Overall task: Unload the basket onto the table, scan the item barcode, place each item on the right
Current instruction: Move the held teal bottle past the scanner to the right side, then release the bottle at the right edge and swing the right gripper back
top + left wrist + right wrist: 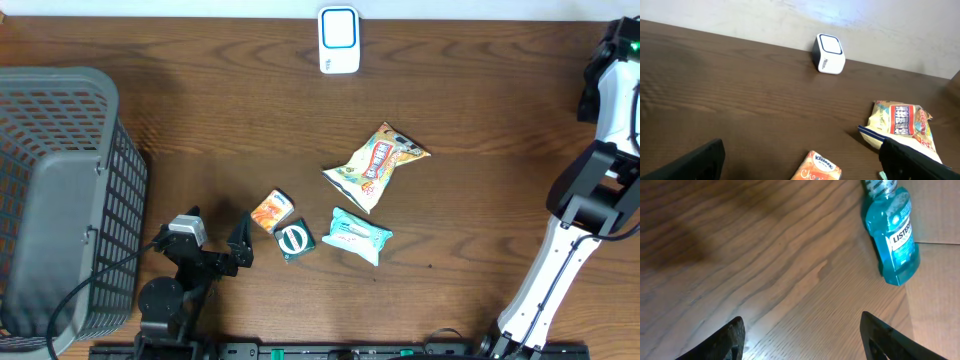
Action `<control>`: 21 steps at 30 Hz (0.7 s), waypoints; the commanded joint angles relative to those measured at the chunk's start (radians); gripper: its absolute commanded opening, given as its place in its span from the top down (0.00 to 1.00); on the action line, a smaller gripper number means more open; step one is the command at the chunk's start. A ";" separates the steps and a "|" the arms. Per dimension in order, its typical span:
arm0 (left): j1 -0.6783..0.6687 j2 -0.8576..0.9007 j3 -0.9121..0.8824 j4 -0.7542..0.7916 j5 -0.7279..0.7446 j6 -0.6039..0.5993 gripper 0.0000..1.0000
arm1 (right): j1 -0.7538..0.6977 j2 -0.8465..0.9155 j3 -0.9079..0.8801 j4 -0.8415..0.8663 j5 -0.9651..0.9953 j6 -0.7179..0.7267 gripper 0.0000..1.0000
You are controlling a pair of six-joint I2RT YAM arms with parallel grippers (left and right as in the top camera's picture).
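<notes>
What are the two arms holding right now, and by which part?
Nothing. The left gripper and the right gripper both have open jaws with nothing between them.

One scanner (339,40), one basket (60,190), one snack bag (376,165), one orange tissue pack (271,211), one teal pack (359,235), one green pack (294,239), one mouthwash bottle (892,235)

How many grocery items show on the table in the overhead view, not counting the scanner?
4, clustered mid-table: snack bag, orange Kleenex pack, green packet, teal wipes pack. The basket may hide more.
</notes>
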 commanded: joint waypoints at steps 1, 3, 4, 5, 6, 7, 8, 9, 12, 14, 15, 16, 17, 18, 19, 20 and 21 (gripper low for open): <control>0.002 0.000 -0.016 -0.028 -0.002 0.017 0.02 | 0.014 -0.029 0.015 -0.008 -0.008 0.029 0.29; 0.002 0.000 -0.016 -0.028 -0.002 0.017 0.02 | 0.018 -0.029 0.015 -0.011 -0.008 0.043 0.29; 0.002 0.000 -0.016 -0.028 -0.002 0.017 0.02 | 0.020 -0.029 0.015 -0.014 -0.008 0.045 0.29; 0.002 0.000 -0.016 -0.028 -0.002 0.017 0.02 | 0.024 -0.029 0.015 -0.019 -0.008 0.045 0.29; 0.002 0.000 -0.016 -0.028 -0.002 0.017 0.02 | 0.026 -0.029 0.015 -0.022 -0.008 0.045 0.29; 0.002 0.000 -0.016 -0.028 -0.002 0.017 0.02 | 0.028 -0.029 0.015 -0.025 -0.008 0.045 0.29; 0.002 0.000 -0.016 -0.028 -0.002 0.017 0.02 | 0.029 -0.029 0.015 -0.028 -0.008 0.045 0.29; 0.002 0.000 -0.016 -0.028 -0.002 0.017 0.02 | 0.029 -0.029 0.015 -0.030 -0.008 0.046 0.29; 0.002 0.000 -0.016 -0.028 -0.002 0.017 0.02 | 0.029 -0.030 0.015 -0.048 -0.008 0.075 0.24; 0.002 0.000 -0.016 -0.028 -0.002 0.017 0.02 | 0.030 -0.038 0.016 -0.061 -0.009 0.111 0.19; 0.002 0.000 -0.016 -0.028 -0.002 0.017 0.02 | 0.032 -0.044 0.016 -0.067 -0.014 0.136 0.19; 0.002 0.000 -0.016 -0.028 -0.002 0.017 0.02 | 0.033 -0.053 0.016 -0.070 -0.031 0.153 0.17; 0.002 0.000 -0.016 -0.028 -0.002 0.017 0.02 | 0.036 -0.068 0.016 -0.073 -0.067 0.165 0.13; 0.002 0.000 -0.016 -0.028 -0.002 0.017 0.02 | 0.039 -0.081 0.016 -0.073 -0.098 0.168 0.09; 0.002 0.000 -0.016 -0.028 -0.002 0.017 0.02 | 0.042 -0.097 0.017 -0.073 -0.134 0.169 0.06; 0.002 0.000 -0.016 -0.028 -0.002 0.017 0.02 | 0.047 -0.117 0.017 -0.073 -0.177 0.169 0.03; 0.002 0.000 -0.016 -0.028 -0.002 0.017 0.02 | 0.052 -0.142 0.017 -0.073 -0.219 0.173 0.01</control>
